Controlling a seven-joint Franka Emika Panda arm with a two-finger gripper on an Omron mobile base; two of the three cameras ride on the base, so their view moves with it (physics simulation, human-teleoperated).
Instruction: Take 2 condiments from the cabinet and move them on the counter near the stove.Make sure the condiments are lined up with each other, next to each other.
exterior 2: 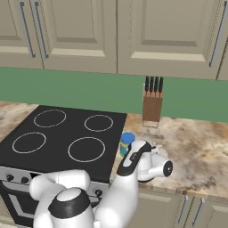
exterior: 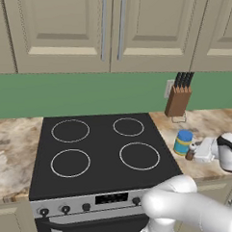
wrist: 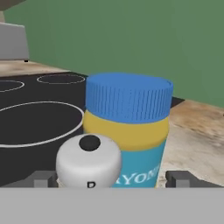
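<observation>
Centrally, at the middle left of the left base view, the stove [exterior: 99,153] sets the reference for the placement: its black top with four white rings marks the edge beside which the condiments are to stand. To its right, in the right-hand part of that view, the counter [exterior: 211,122] offers the marbled strip chosen for them, probably because it lies just beside the burners while staying off the glass. At the upper right of the same view the knife block [exterior: 178,99] stands against the green wall, well behind the working spot and so out of the arm's way. Lower, at the right of centre, the blue jar [exterior: 183,142] stands upright on the counter close to the stove's right edge; its yellow band and blue lid occupy the middle of the hand view. Just beside it, toward the right edge of the left base view, the small brown shaker [exterior: 190,151] also stands upright, its pale top sitting low and left of centre in the hand view, in front of the jar. The two appear touching or nearly so, which suits the demand that they be lined up side by side. Lastly, the gripper [wrist: 113,179] has its dark tips spread wide on either side of the shaker, grasping nothing, which reads as a release after setting it down.
</observation>
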